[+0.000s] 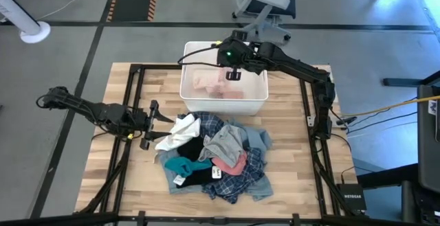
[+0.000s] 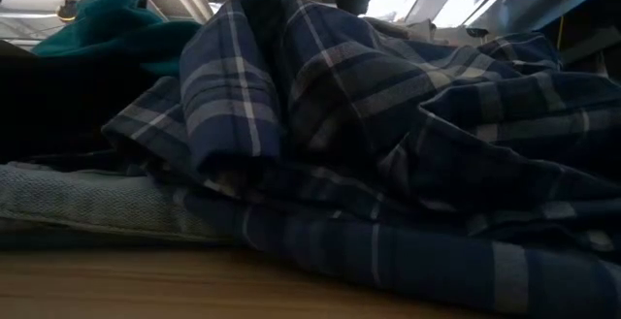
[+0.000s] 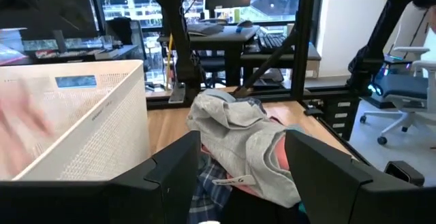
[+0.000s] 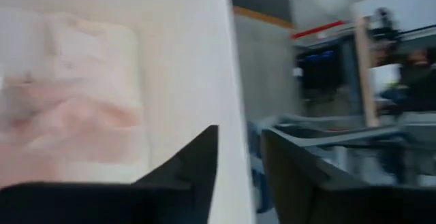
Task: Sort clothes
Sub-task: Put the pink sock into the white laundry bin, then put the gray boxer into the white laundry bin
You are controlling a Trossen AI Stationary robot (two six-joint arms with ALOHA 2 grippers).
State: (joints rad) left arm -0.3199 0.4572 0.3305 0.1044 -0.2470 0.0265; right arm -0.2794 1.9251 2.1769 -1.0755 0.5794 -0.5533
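Note:
A pile of clothes [image 1: 213, 157] lies in the middle of the wooden table: a white piece [image 1: 180, 131], a grey one [image 1: 225, 143], teal [image 1: 182, 165], pink [image 1: 230, 163], black [image 1: 196, 150] and blue plaid [image 1: 237, 181]. The low view shows the plaid shirt [image 2: 388, 144] lying on light denim [image 2: 87, 198]. A pale pink garment [image 1: 216, 85] lies in the white bin [image 1: 189, 47]. My left gripper [image 1: 150, 124] is open at the pile's left edge, facing the grey piece [image 3: 238, 125]. My right gripper [image 1: 232, 75] hovers over the bin, open and empty [image 4: 240, 139].
The white bin [image 3: 82, 115] stands at the table's far middle, just beyond the pile. A black metal frame [image 1: 313, 116] runs along the table's sides. An office chair [image 1: 265, 6] stands beyond the far edge. Cables and a black box [image 1: 350, 198] lie to the table's right.

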